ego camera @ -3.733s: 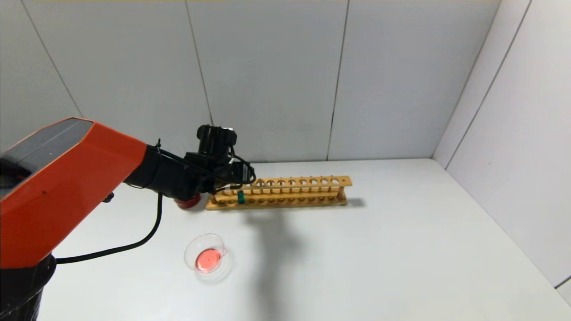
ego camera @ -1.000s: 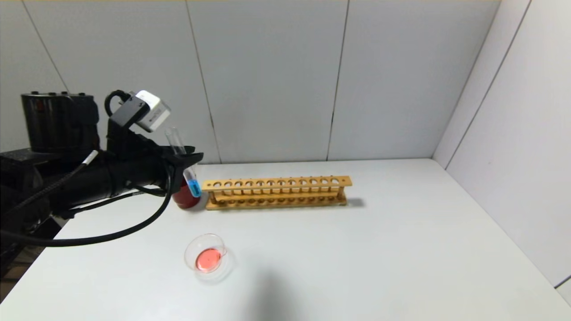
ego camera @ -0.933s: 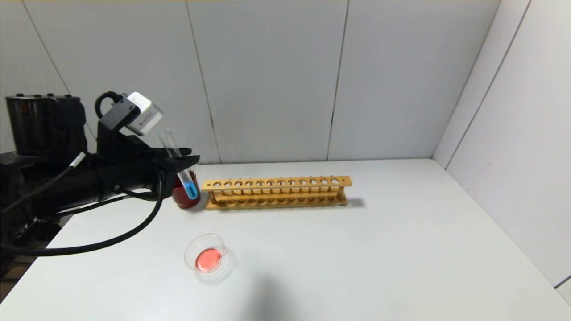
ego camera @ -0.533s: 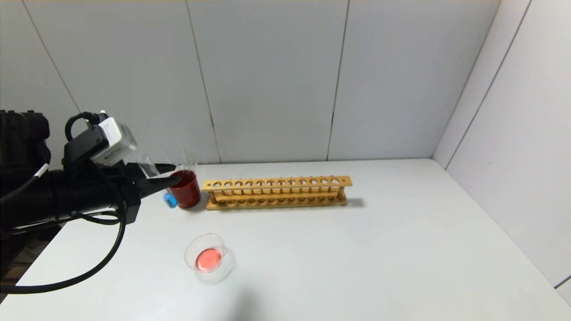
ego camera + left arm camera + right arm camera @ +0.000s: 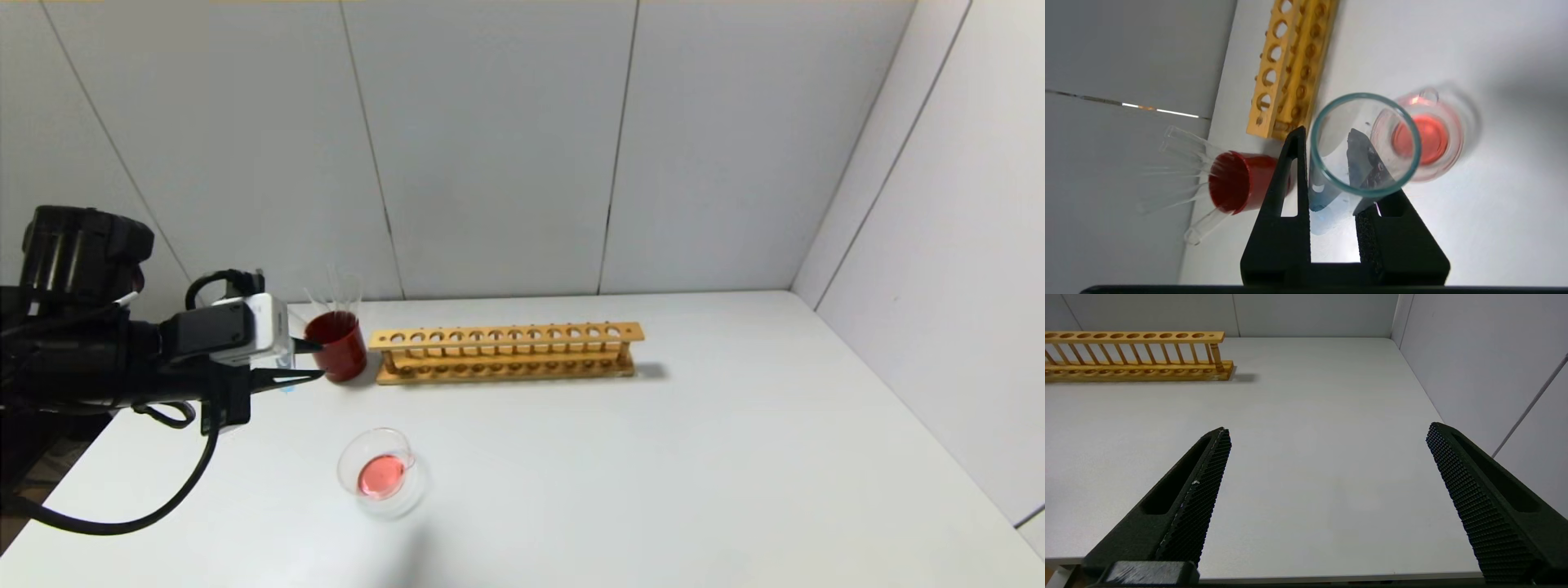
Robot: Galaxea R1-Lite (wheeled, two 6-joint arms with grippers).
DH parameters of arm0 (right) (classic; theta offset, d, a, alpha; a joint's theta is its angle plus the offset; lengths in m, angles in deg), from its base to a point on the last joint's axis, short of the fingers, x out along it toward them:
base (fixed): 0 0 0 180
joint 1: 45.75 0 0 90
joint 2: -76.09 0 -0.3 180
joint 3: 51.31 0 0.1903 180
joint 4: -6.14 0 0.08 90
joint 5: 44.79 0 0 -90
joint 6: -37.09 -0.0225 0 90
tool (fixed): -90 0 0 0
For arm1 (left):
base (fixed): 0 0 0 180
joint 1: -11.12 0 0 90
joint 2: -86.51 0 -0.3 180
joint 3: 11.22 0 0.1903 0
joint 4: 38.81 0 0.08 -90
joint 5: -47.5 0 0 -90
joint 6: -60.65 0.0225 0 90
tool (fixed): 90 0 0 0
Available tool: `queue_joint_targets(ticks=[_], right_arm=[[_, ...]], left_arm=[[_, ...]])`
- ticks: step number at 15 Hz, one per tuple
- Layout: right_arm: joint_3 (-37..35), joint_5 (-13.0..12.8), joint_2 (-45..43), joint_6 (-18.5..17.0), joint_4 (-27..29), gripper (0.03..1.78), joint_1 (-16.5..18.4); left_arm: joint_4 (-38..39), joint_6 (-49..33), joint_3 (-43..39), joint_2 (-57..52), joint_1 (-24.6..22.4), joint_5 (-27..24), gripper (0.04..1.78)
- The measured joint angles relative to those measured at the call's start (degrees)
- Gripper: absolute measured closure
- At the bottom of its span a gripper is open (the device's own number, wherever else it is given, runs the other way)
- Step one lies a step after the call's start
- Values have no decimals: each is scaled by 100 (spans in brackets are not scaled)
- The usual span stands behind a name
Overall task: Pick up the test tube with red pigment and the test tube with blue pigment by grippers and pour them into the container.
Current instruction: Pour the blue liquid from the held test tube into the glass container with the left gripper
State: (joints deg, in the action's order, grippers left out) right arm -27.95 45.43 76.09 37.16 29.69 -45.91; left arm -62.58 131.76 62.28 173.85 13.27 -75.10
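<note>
Left wrist view: left gripper (image 5: 1331, 163) closed on test tube with blue pigment (image 5: 1365, 145), black fingers (image 5: 1286, 179) pressed against the glass on both sides. Long axis of tube running nearly along the camera's line of sight; open rim toward the camera, rounded blue-filled end pointing away and down toward the table (image 5: 1494, 228). Blue liquid seen low in the tube beside one finger.

Head view, near to far: container (image 5: 380, 472) at roughly 7 o'clock from centre of the table (image 5: 653, 474), upright, holding a shallow red pool. Left gripper (image 5: 306, 359) above and beyond it, at about 9 o'clock, fingers levelled toward the red cup (image 5: 337, 346), tips just beside it. Tube mostly hidden behind the wrist camera housing; only a faint blue trace visible under the fingers. Red cup with several plain clear tubes (image 5: 343, 286) leaning out of it. Wooden rack (image 5: 506, 351) just right of the cup, long axis running 9 to 3 o'clock, no tubes visible in its holes.

Right wrist view: right gripper (image 5: 1327, 437) spread wide, holding nothing, over the near table edge, well apart from the rack (image 5: 1135, 355).
</note>
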Motion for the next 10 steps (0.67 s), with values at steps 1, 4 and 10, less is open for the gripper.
queue_joint_targets(ticks=[1,4,10], right_arm=[[0,2,0,0,-2,6,0],[0,2,0,0,0,6,0],[0,2,0,0,0,6,0]], left_arm=[[-30,369,57,35,-2,132,147],[-207,1343,105,89,27,272,147],[-529,2600,107,124,162,862,147]])
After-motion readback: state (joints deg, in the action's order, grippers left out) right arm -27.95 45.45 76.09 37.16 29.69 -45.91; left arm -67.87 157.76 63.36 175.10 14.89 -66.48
